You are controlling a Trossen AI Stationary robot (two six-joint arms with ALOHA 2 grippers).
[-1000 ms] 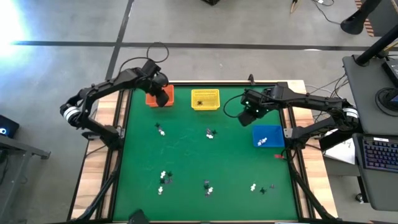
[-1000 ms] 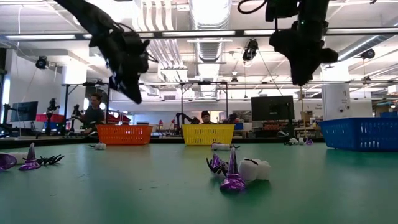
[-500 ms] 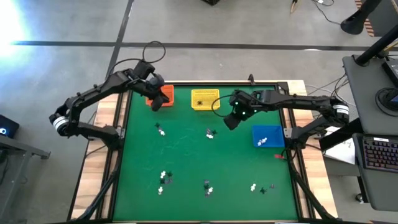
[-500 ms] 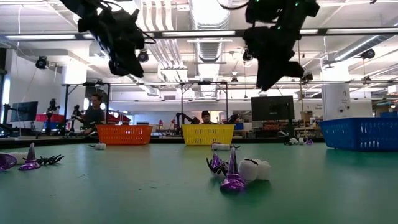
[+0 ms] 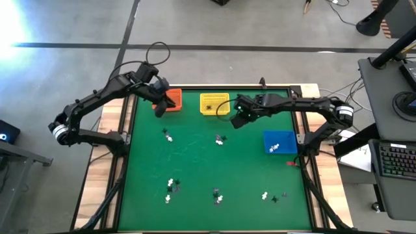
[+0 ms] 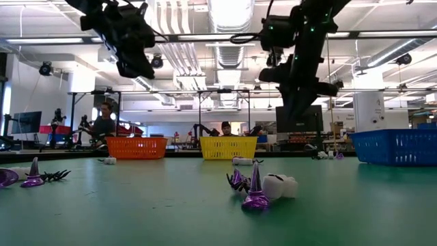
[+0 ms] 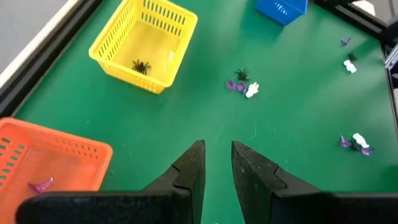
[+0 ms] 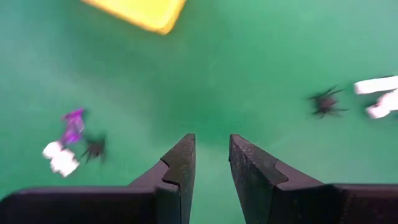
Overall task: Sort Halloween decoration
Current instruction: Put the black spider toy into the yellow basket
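Left pincer (image 5: 158, 110) hangs above the near-right corner of the orange basket (image 5: 168, 99), at the far-left end of the green surface (image 5: 195, 162). Its fingers (image 7: 189, 168) stand slightly apart with a narrow gap and nothing between them.

Right pincer (image 5: 236, 121) hangs over bare green just right of the yellow basket (image 5: 214, 104). Fingers (image 8: 180, 163) are also a little apart, gap empty.

In the low view both pincers sit high above the surface, left (image 6: 136, 68) and right (image 6: 295, 102), touching nothing.

Halloween decoration is scattered in small clusters:
- purple trinket (image 7: 38, 185) inside the orange basket
- black spider (image 7: 140, 65) inside the yellow basket
- white pieces (image 5: 275, 147) in the blue basket (image 5: 280, 142) on the right side
- white piece (image 5: 168, 136) on the surface, in front of the orange basket
- mid-surface cluster (image 5: 220, 139) of purple, black and white, in front of the yellow basket
- near-left cluster (image 5: 171, 185), white and black
- near-centre cluster (image 5: 218, 195)
- near-right cluster (image 5: 272, 195)

Low view shows a purple witch hat (image 6: 255, 188) upright beside a white piece (image 6: 280, 186) up close. Two more purple hats (image 6: 27, 176) and a black spider (image 6: 56, 175) sit at the surface's left edge.

People (image 6: 102, 124) stand in the room behind the surface.
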